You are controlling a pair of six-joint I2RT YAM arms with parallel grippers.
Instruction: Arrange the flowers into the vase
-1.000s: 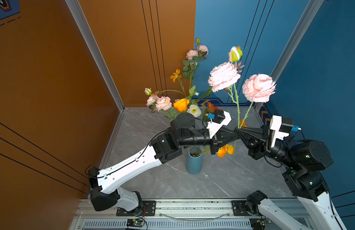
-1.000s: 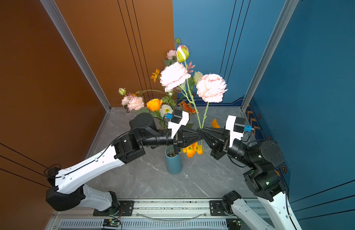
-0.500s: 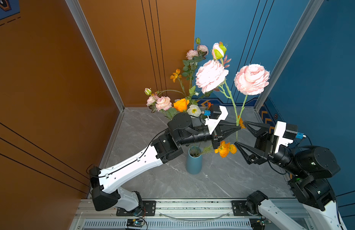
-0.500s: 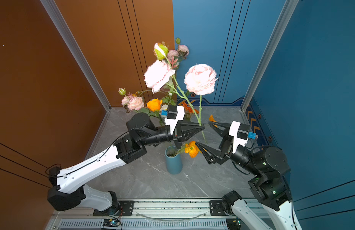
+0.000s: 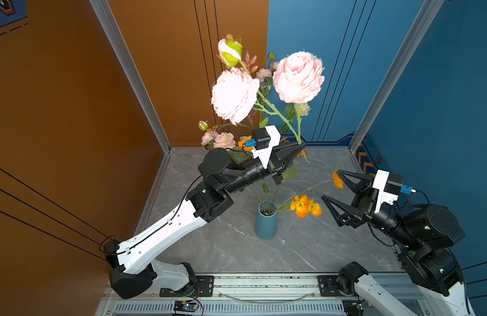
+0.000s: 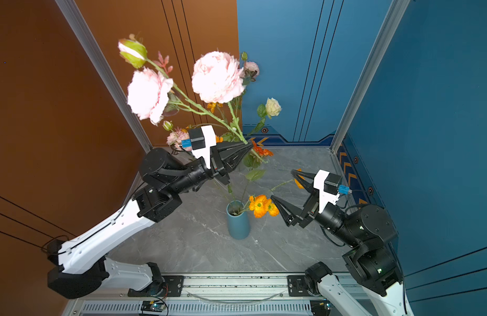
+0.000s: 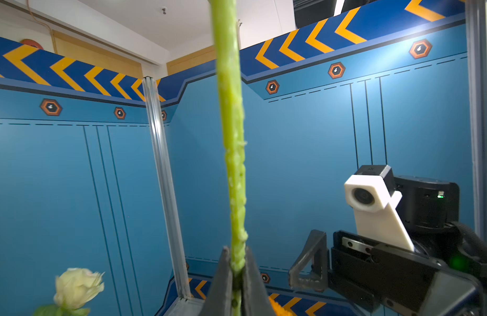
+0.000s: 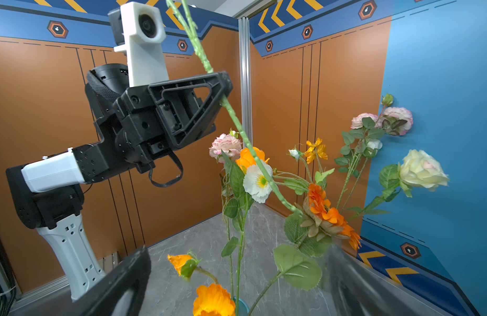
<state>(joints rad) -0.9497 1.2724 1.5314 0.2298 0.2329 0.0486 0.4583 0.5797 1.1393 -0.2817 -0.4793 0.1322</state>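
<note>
Here, the green stem [image 5: 277, 113] of the large pink ruffled flowers [image 5: 298, 76] is pinched tight between the jaws of the left gripper [image 5: 302, 146] and is held tilted, raised well clear of the narrow teal-blue vase [image 5: 266, 224]. In that vase, on the grey marbled tabletop [image 5: 318, 246], orange flowers [image 5: 305, 205] are stood. The right gripper [image 5: 329, 184] is spread wide and empty, just beside them.

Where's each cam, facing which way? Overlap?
Both top views: high at the front, looking down on the vase; both arms, left pincer, right pincer show.
Left wrist: behind its shut pincer, facing the blue wall; stem, right arm's camera.
Right wrist: behind its open pincer, facing the orange wall; left arm, flowers.
Shared: all show that stem.
</note>
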